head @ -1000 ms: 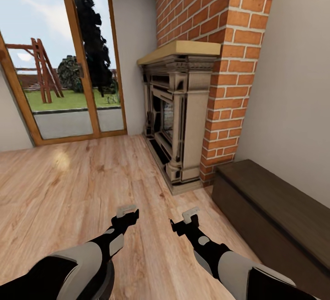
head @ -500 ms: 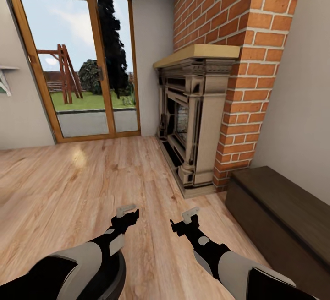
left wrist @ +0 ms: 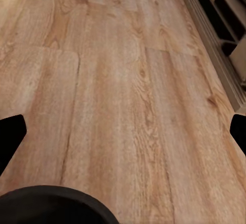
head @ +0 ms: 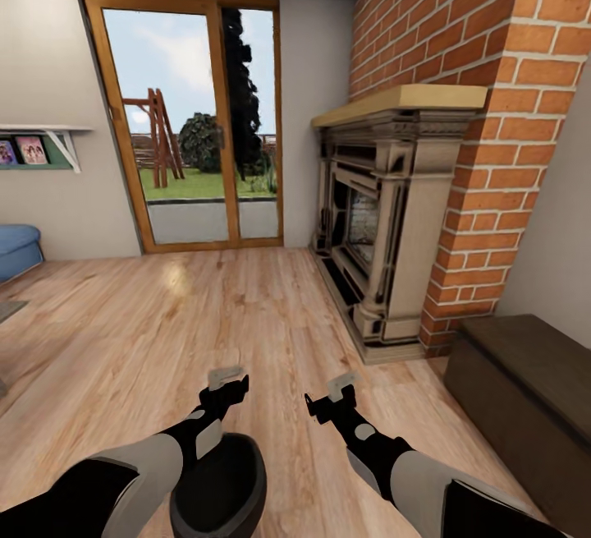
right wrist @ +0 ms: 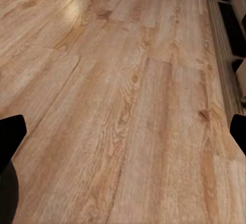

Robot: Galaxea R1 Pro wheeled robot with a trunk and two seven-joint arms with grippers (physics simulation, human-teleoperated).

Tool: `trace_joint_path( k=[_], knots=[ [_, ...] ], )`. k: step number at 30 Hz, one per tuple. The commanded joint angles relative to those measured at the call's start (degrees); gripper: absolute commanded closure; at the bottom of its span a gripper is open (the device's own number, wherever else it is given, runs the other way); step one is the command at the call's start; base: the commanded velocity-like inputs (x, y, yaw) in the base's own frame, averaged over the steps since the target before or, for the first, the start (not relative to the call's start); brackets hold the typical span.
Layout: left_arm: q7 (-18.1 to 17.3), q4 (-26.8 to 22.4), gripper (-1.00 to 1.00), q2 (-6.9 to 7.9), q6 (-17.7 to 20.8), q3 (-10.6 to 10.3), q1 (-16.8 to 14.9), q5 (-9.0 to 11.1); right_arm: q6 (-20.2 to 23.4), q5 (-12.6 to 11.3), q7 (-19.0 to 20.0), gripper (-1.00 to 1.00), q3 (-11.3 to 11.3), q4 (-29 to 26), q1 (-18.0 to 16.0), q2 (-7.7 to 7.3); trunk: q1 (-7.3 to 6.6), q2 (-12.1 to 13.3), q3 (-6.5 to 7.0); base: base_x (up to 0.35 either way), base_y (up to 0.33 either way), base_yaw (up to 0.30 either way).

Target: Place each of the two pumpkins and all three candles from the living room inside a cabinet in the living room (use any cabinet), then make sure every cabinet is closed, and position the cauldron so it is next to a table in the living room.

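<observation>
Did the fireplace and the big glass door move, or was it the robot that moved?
The robot turned to its left, so the whole picture slid right; the room's things stayed put. The fireplace and glass door now sit further right, a wall shelf and blue seat have come into sight, and more of a black round thing shows below. The left claw and right claw stayed held out, open and empty.

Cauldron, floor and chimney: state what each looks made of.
Cauldron: dull black, likely metal or plastic, going by its matte surface. Floor: varnished wood planks, with visible grain and glare. Chimney: red brick with pale mortar joints.
</observation>
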Motion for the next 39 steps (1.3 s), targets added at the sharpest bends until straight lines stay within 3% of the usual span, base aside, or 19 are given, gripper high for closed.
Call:
trace_joint_path(
  k=[1, 8, 15, 20, 23, 25, 39],
  knots=[
    [0.0, 0.2, -1.0, -0.04, -0.3, -0.5, -0.1, 0.3, -0.1, -0.3, -0.2, -1.0, 0.5, 0.0, 0.0, 0.01, -0.01, 0.0, 0.0, 0.0, 0.291, 0.221],
    [0.0, 0.2, -1.0, -0.04, -0.4, -0.5, -0.1, 0.3, -0.1, -0.3, -0.2, -1.0, 0.5, 0.0, 0.0, 0.01, -0.01, 0.0, 0.38, 0.009, 0.25, 0.228],
    [0.0, 0.2, -1.0, -0.04, -0.3, -0.6, -0.1, 0.3, -0.1, -0.3, -0.2, -1.0, 0.4, 0.0, 0.0, 0.01, -0.01, 0.0, 0.44, 0.003, -0.045, 0.236],
    [-0.1, 0.2, -1.0, -0.04, -0.3, -0.6, -0.1, 0.3, 0.4, -0.3, -0.3, -1.0, 0.4, 0.0, 0.0, 0.01, -0.01, 0.0, 0.44, 0.0, -0.122, 0.029],
    [-0.1, 0.2, -1.0, -0.04, -0.3, -0.5, -0.1, 0.3, 4.8, -0.4, -0.4, -1.0, 0.4, 0.0, 0.0, 0.0, -0.01, 0.0, 0.44, 0.0, -0.023, 0.002],
    [-0.2, 0.2, -1.0, -0.04, -0.3, -0.5, -0.1, 0.3, 5.4, -0.4, -0.4, -1.0, 0.4, 0.0, 0.0, -0.04, -0.01, 0.0, 0.44, 0.0, -0.005, 0.001],
    [-0.7, 0.2, -1.0, -0.04, -0.3, -0.6, -0.1, 0.3, 6.1, -0.6, -0.5, -1.0, 0.0, 0.0, 0.0, -0.06, -0.01, 0.0, 0.44, 0.0, 0.0, 0.0]
  ],
)
